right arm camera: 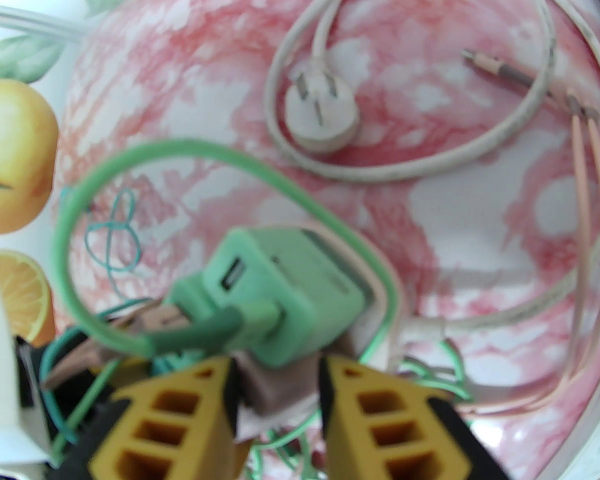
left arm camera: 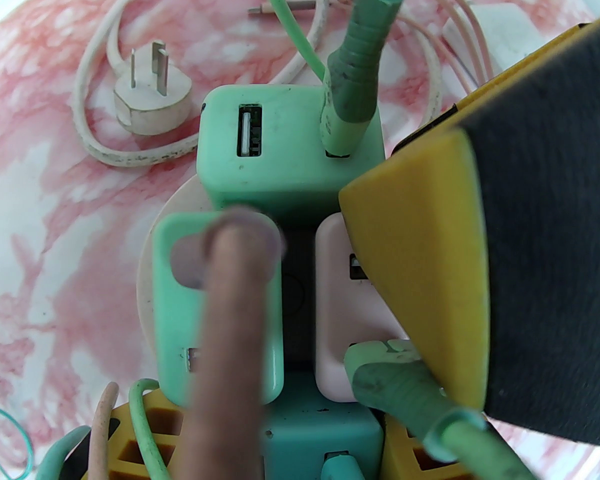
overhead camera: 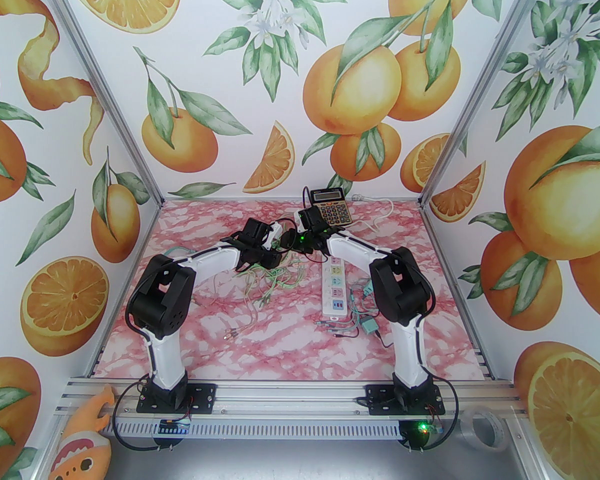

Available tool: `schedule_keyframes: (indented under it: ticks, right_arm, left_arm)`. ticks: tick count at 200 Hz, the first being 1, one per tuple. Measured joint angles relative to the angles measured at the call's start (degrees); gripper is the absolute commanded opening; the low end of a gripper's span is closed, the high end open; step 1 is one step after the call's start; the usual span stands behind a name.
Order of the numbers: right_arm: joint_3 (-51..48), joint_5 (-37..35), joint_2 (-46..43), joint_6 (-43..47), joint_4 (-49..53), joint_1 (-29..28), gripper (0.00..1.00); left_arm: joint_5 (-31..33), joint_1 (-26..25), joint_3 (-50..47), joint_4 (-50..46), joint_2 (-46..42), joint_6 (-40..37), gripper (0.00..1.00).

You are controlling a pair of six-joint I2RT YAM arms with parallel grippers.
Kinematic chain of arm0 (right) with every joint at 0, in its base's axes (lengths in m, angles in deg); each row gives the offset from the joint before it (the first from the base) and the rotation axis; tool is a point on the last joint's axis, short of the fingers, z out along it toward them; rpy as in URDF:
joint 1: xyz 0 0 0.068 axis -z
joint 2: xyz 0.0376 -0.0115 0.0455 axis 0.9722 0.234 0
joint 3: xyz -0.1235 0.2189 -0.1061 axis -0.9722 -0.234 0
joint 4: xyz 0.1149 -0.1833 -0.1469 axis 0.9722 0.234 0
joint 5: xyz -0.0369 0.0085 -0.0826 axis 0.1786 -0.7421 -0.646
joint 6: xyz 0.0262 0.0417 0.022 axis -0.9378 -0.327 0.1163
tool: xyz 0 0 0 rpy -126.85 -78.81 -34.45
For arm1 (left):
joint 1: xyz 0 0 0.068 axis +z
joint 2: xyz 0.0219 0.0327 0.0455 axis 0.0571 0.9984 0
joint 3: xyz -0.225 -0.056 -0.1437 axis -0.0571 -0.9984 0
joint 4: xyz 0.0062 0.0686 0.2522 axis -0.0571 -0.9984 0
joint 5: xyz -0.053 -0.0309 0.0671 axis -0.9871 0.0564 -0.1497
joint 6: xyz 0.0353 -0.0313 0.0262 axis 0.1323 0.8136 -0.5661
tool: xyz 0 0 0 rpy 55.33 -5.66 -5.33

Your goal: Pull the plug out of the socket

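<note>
Tabletop (overhead camera: 280,338): pink marbled sheet, enclosed by orange-print walls.
Socket (left arm camera: 147,293): round white hub at the far centre, carrying 4 block plugs.
Pink plug (left arm camera: 332,308): seated on the socket, next to the teal plug (left arm camera: 325,428). Probably light, rigid and smooth-sided. Grip 2 opposite flat faces and pull straight off.
Right gripper (right arm camera: 277,368): wrist pitched down over the socket. Fingers straddle the pink plug; whether they clamp it cannot be told.
Left gripper (left arm camera: 280,443): reaches in from the left. Fingers flank the teal plug; contact cannot be told.
</note>
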Motion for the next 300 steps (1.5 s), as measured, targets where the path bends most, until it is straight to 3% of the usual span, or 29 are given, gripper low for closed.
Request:
schedule_keyframes:
  ticks: [65, 116, 148, 220, 243, 268, 300]
  right_arm:
    - [0.3, -2.7, -0.3, 2.8, 1.0, -1.0, 0.32]
    - [1.7, -4.8, -0.3, 4.0, 4.2, -1.0, 0.32]
    - [2.4, -5.9, -0.3, 4.7, 5.7, -1.1, 0.31]
    - [3.1, -7.5, 0.1, 5.9, 4.4, -2.5, 0.31]
    - [3.1, -7.6, 0.2, 6.2, 3.9, -2.8, 0.31]
    - [3.1, -7.6, 0.2, 6.8, 4.0, -2.8, 0.31]
    - [3.1, -7.6, 0.2, 7.2, 5.0, -2.7, 0.31]
  left_arm:
    - [-4.8, 1.5, 0.6, -1.6, 0.0, 3.1, 0.29]
    - [5.6, -2.9, 2.0, -3.7, 0.0, 0.6, 0.27]
    - [6.3, -3.2, 2.3, -4.0, -0.1, 1.2, 0.27]
    - [-7.3, 3.1, 2.2, -4.5, 0.0, 7.3, 0.26]
    - [-8.9, 3.6, 2.2, -5.0, -0.1, 7.5, 0.26]
    - [-8.0, 3.1, 2.4, -5.5, -0.1, 6.9, 0.26]
    - [-1.1, 0.2, 3.7, -7.7, -0.1, 3.9, 0.26]
